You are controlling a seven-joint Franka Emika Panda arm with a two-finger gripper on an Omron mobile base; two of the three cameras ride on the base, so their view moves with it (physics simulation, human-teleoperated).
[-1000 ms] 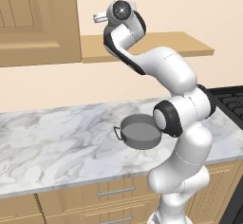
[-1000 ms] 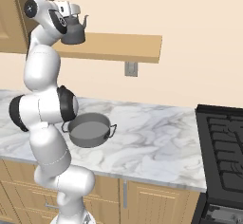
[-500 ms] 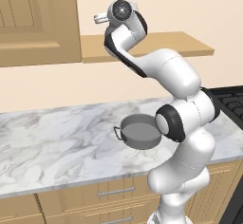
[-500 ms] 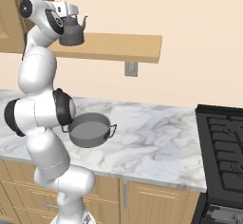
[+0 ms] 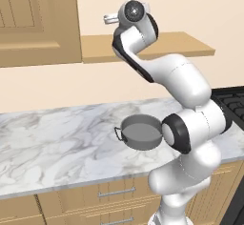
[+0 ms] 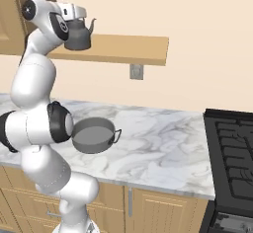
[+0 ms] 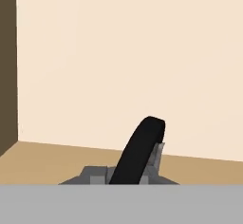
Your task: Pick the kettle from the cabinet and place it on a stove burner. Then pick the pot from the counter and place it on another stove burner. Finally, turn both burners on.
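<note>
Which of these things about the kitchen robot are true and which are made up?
1. The tool is shut on the kettle. True.
2. The kettle is sitting on the stove. False: it hangs in the tool up by the wooden shelf.
3. The pot is on the marble counter. True.
4. The pot is full of food. False: it looks empty.
5. The stove is to the right of the counter in the right base view. True.
</note>
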